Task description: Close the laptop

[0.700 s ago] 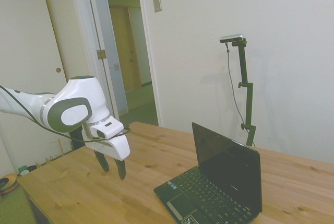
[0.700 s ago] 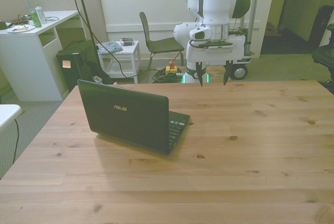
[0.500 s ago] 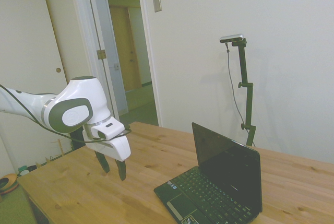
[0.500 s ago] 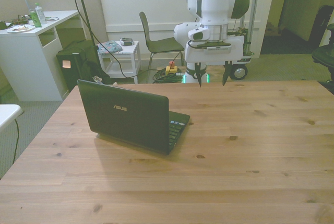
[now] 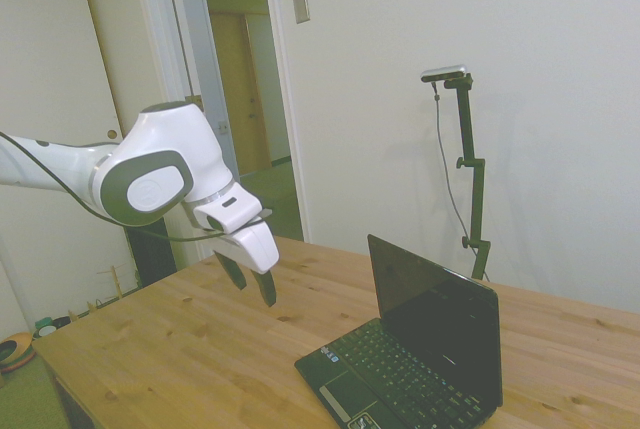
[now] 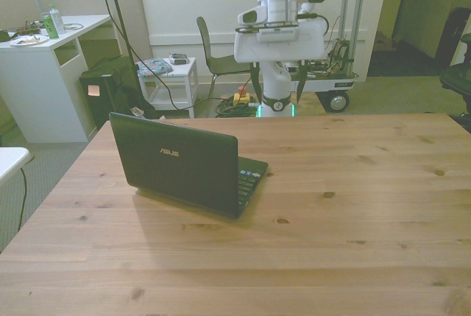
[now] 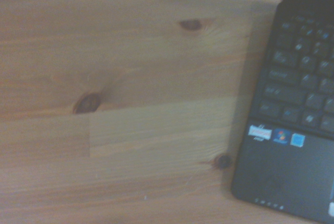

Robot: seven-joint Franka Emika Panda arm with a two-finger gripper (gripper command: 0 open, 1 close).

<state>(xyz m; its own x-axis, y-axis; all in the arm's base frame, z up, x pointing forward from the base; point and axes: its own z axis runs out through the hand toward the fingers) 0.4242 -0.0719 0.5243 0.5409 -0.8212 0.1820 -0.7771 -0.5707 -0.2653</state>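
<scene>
The laptop (image 6: 188,165) sits open on the table (image 6: 353,205), toward the front view's left, its lid upright with the back facing the front camera. Its long side runs across the front view, skewed a little so the keyboard opens toward about one o'clock. Silver letters on the lid read ASUS. In the wrist view, small stickers show on the palm rest (image 7: 276,135), too blurred to read. Farther back, the claw (image 5: 252,282) hangs in the air over the table's far edge, well apart from the laptop. Its fingers (image 6: 299,88) are spread wide and hold nothing.
</scene>
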